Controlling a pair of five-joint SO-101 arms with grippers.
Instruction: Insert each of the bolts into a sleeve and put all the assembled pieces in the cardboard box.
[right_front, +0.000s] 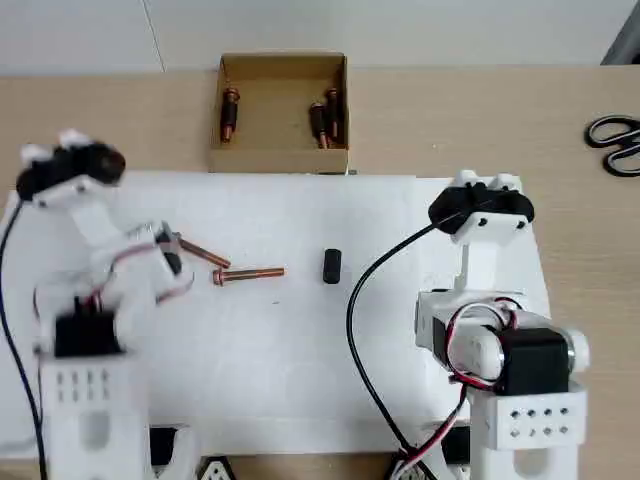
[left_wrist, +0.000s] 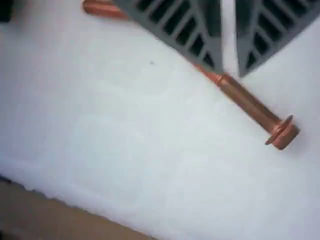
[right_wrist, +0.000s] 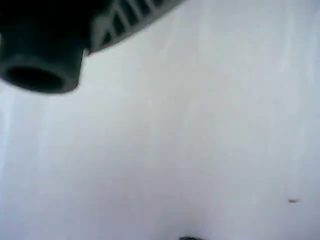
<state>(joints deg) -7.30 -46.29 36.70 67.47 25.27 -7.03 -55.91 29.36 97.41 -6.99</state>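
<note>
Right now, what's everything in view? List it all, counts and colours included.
box: 1, brown cardboard, behind the mat.
assembled pieces: 3, copper and black, in the box.
bolts: 2, copper, on the mat, one at the left end effector.
sleeves: 2, black, one mid-mat, one at the right end effector.
scissors: 1, black, on the table, right side.
mat: 1, white, on the table.
table: 1, light wood.
arms: 2, white, left and right of the mat.
</note>
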